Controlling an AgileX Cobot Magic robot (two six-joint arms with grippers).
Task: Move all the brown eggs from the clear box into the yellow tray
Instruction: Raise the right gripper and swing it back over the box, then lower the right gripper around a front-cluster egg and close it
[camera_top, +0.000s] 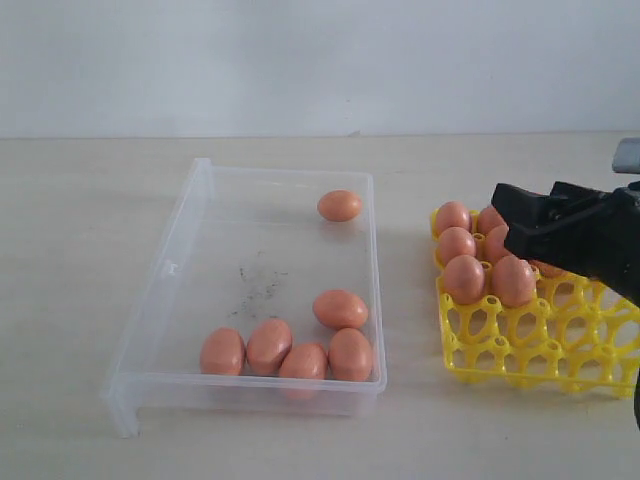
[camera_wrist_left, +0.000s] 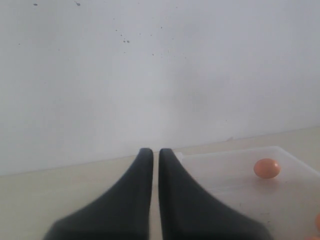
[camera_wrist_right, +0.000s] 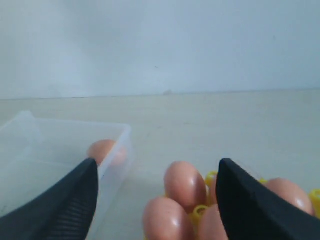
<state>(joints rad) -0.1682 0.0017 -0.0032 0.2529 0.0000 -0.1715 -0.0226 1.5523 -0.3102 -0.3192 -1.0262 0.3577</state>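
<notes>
The clear box (camera_top: 158, 285) holds several brown eggs: one at its far end (camera_top: 340, 205), one near the right wall (camera_top: 340, 308), and a row along the front wall (camera_top: 269, 345). To the right, the yellow tray (camera_top: 520, 345) carries several brown eggs (camera_top: 464, 279) in its far cups. My right gripper (camera_top: 525, 192) hovers open over those filled cups, and nothing is between its fingers. Its wrist view shows the right gripper (camera_wrist_right: 157, 165) over tray eggs (camera_wrist_right: 185, 184), with the clear box (camera_wrist_right: 30, 131) beyond. My left gripper (camera_wrist_left: 152, 151) is shut and empty, raised well above the table, away from the clear box (camera_wrist_left: 235, 167).
The box and tray sit on a pale tabletop (camera_top: 80, 200) before a white wall (camera_top: 320, 60). The tray's near cups (camera_top: 560, 360) hold nothing. Dark specks (camera_top: 258, 285) mark the box floor. The left arm is outside the exterior view.
</notes>
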